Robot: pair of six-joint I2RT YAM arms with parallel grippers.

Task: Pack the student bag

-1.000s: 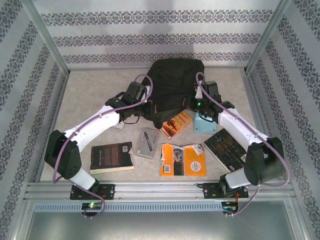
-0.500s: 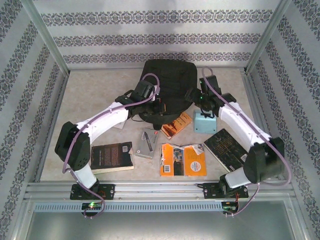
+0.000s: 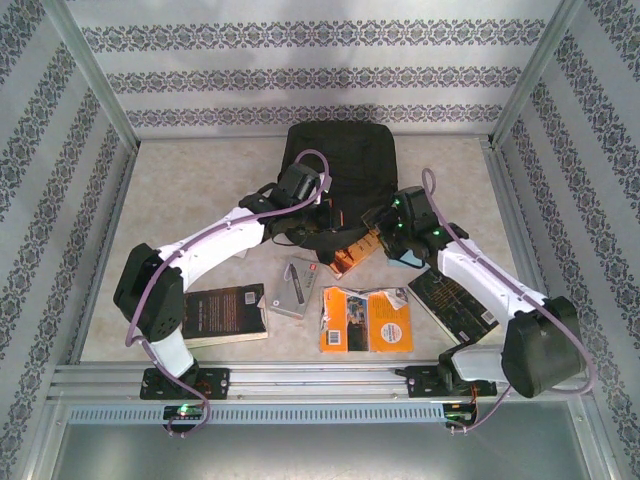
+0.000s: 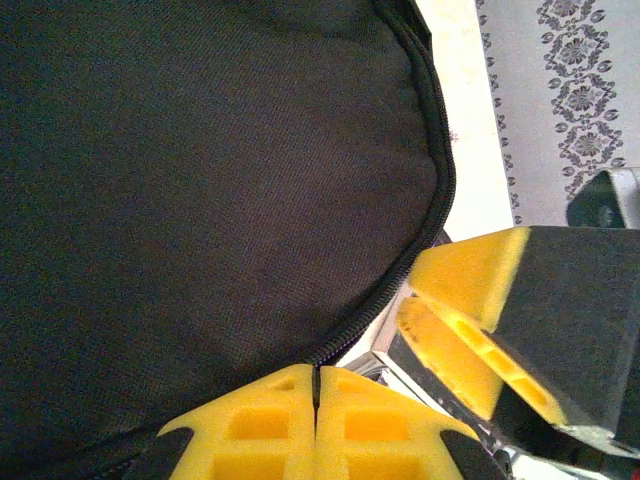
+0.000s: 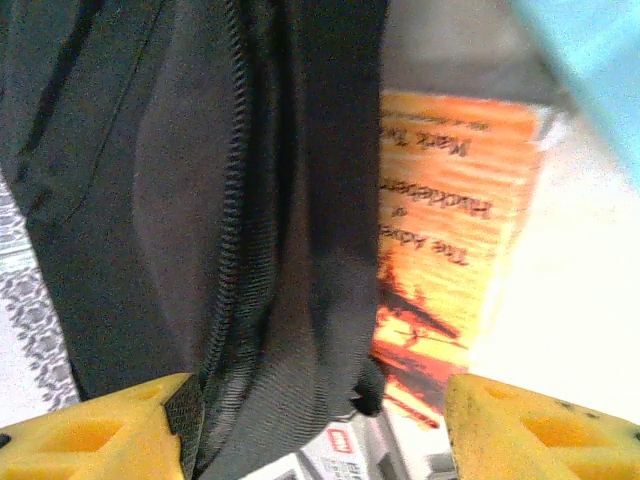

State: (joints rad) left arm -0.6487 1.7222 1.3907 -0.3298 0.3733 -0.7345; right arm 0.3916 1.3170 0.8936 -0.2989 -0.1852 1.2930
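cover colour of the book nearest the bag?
Orange book cover with black lettering and a dark silhouette; clearest in the right wrist view.

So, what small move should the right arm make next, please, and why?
Probably close the right gripper on the zipper edge of the student bag: its jaws stand open over that fabric, while the left gripper pinches the zipper line, so both could spread it.

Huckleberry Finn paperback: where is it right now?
Top view, centre-right: the orange paperback lies at the student bag's near edge, just left of the light blue box.
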